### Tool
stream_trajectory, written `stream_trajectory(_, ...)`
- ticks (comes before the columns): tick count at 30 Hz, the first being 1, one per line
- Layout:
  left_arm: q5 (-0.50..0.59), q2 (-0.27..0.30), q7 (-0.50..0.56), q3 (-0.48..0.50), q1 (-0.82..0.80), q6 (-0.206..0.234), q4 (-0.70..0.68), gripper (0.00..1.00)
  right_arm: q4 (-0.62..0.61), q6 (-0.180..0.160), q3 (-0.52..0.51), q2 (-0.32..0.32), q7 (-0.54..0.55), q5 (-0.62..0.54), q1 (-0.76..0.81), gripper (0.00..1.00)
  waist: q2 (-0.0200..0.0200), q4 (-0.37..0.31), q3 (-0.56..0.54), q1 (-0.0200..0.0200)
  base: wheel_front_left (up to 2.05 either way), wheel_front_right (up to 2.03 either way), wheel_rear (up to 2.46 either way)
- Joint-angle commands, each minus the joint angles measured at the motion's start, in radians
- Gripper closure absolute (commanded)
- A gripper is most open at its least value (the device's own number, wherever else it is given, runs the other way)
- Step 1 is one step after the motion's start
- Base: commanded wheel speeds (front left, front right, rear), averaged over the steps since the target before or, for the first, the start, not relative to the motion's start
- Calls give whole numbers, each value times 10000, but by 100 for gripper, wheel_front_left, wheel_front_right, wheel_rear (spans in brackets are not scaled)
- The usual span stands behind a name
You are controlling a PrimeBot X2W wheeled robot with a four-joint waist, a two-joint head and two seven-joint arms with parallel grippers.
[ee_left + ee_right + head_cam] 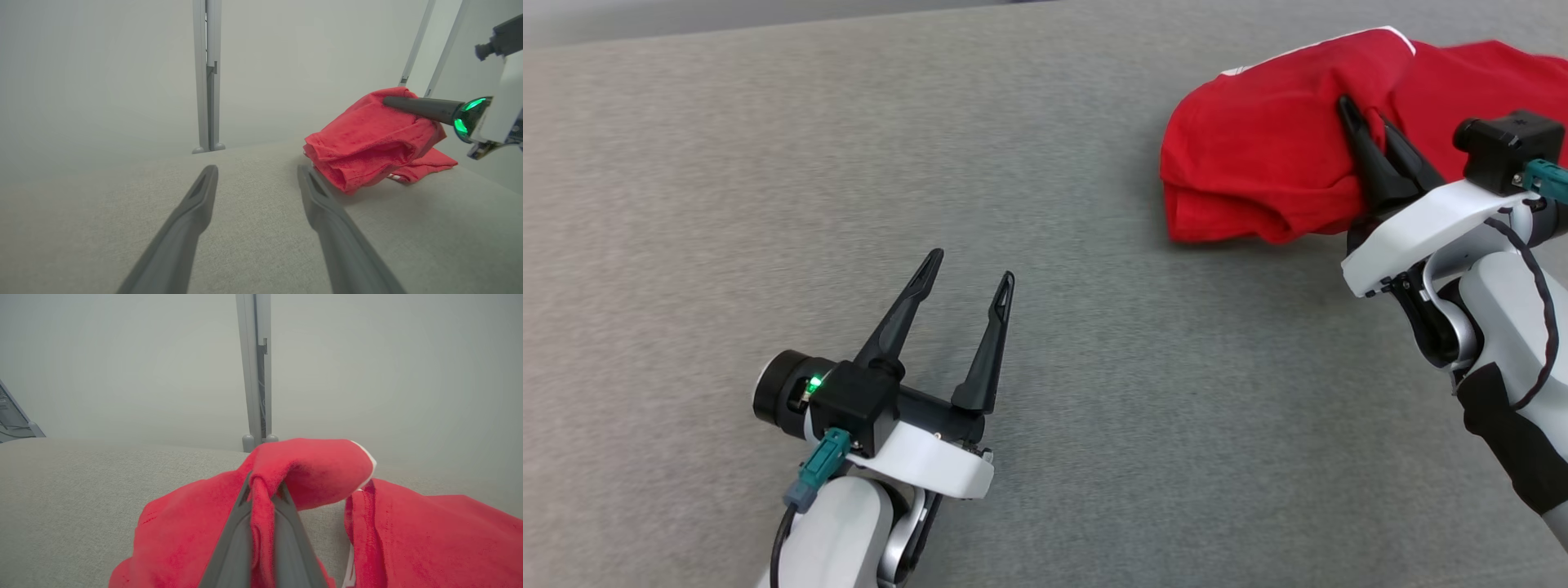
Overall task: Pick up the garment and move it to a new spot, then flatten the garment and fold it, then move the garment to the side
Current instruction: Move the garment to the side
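The garment (1266,155) is a red cloth with white trim, bunched at the far right of the grey table. My right gripper (1364,114) is shut on a raised fold of it, lifting that part off the surface. Along the right wrist view, the red garment (310,469) is pinched between the two dark fingers (233,539) and drapes over their tips. My left gripper (972,268) rests open at the lower left, well clear of the cloth. In the left wrist view, its fingers (192,216) point across bare table toward the garment (367,139), with the right gripper (392,101) pressed into it.
The grey fabric-covered table (768,163) spreads wide to the left and front of the cloth. A pale metal post (207,73) stands beyond the table's far edge, and slanted frame bars (416,45) rise at the right.
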Motion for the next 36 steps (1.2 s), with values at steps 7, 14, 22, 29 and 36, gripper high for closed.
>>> stream_trajectory(7, 206, 259, 14, -11, -451, -104, 53, 0, -131, 1, -453, 169, -58, -288, -56, 100, 0, -1135, 542, 0, 0, 0, 0)
stream_trajectory(14, 337, 444, 213, -112, -680, -108, -59, 0, 32, 1, -568, -125, -60, -694, -697, 100, 0, -1503, 992, 0, 0, 0, 0)
stream_trajectory(22, 410, 549, 377, -230, -1044, -126, -201, 0, 414, 0, -396, -850, -60, -747, -1786, 100, 0, -1294, 1680, 0, 0, 0, 0)
stream_trajectory(29, 333, 637, 329, -190, -1178, -76, -149, 0, 195, 0, -286, -1683, -60, -408, -2229, 100, 0, -1034, 2011, 0, 0, 0, 0)
stream_trajectory(36, 305, 727, 290, -179, -1206, -4, -203, 0, 24, 0, -246, -2249, -58, -124, -1891, 100, 0, -905, 2130, 0, 0, 0, 0)
